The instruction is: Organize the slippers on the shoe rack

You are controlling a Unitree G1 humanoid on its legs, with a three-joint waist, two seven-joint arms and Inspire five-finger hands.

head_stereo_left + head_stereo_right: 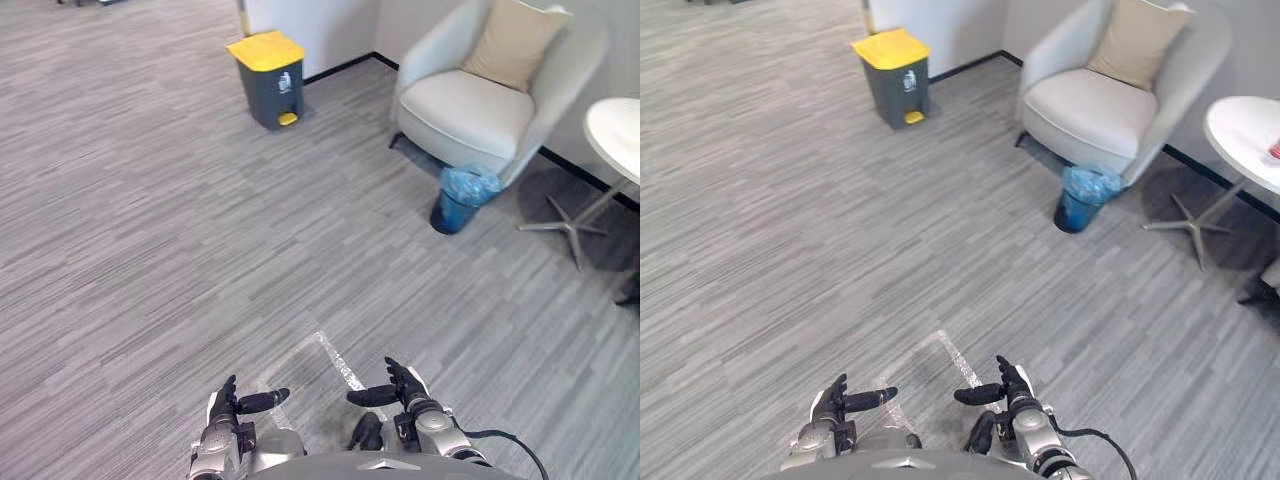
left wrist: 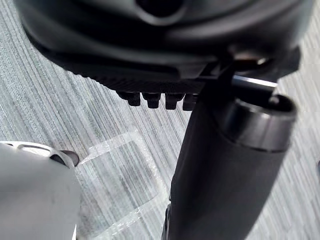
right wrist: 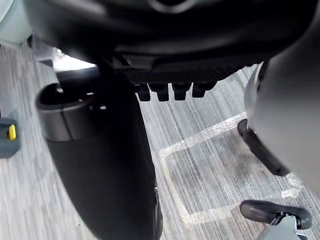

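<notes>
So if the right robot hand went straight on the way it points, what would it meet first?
Probably the grey floor by the clear tape outline; nothing else shows ahead of the right robot hand, though depth is unclear.

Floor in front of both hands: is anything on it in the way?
Nothing visible blocks it. Left hand and right hand hang open over carpet with a tape outline. A yellow-lidded bin, blue bin and armchair stand far ahead.

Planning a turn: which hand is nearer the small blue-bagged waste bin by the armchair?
Right. The small blue-bagged waste bin lies ahead and rightward of the right hand; the left hand sits farther left.
</notes>
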